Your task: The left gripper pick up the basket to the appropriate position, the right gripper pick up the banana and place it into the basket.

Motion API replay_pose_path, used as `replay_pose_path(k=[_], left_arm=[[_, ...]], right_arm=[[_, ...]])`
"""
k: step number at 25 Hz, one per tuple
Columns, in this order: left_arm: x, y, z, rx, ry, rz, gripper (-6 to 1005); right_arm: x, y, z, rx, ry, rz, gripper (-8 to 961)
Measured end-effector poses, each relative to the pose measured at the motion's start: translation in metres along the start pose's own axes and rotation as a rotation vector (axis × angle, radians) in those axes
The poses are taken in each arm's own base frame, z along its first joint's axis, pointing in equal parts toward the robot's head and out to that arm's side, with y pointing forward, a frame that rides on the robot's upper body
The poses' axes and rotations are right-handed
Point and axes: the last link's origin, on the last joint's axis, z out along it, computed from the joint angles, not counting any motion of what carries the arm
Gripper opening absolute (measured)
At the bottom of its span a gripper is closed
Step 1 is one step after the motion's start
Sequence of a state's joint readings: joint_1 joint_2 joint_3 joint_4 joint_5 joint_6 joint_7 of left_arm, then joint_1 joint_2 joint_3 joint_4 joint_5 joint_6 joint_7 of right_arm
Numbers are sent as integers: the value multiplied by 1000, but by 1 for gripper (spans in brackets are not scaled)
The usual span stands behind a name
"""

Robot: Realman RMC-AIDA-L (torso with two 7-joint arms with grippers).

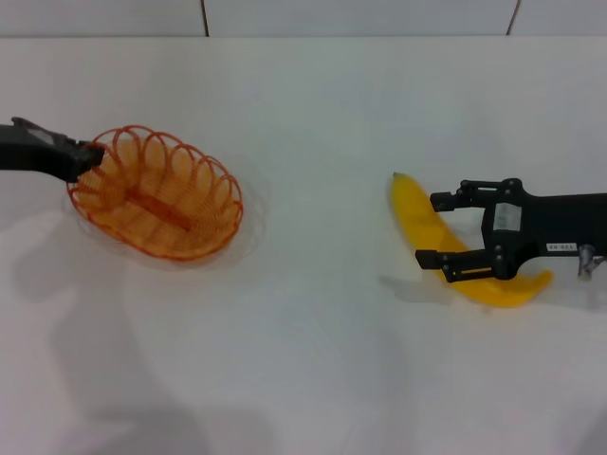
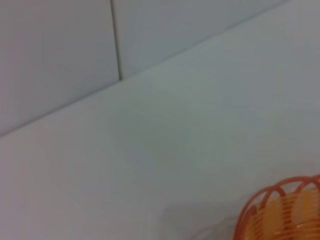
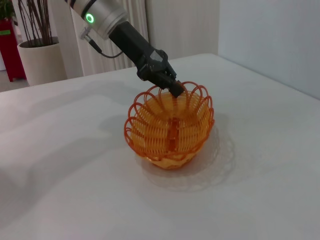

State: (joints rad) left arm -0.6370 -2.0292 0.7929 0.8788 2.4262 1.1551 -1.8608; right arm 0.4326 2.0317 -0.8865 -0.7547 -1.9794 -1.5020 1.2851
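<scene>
White table, plain smooth top, back edge meets a pale wall. Orange wire basket on it toward the left, tilted, one end raised off the top. Yellow banana lies flat on it toward the right, well apart from the basket. Faint shadows under both.
</scene>
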Motion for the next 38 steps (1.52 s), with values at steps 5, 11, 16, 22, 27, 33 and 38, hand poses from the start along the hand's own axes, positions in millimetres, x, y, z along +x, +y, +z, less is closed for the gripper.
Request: replay_pose_path(k=[5, 11, 16, 22, 27, 33, 38], left_arm=[[8, 2, -4, -17, 59, 8, 62], [18, 8, -1, -51, 140, 24, 55], [22, 12, 4, -72, 176, 25, 55], [21, 19, 15, -106, 211, -13, 53], [15, 23, 24, -115, 263, -97, 52], [4, 29, 36, -114, 286, -180, 51], [-4, 33, 41, -127, 288, -242, 51]], right_arm=[[-1, -1, -1, 6, -5, -1, 851], [-4, -2, 0, 4, -9, -7, 851], [-4, -2, 0, 2, -8, -9, 851], [-8, -3, 2, -2, -8, -6, 850], [-8, -3, 2, -5, -3, -1, 850], [-8, -3, 2, -10, -3, 0, 850], [-10, -2, 2, -21, -6, -3, 850]])
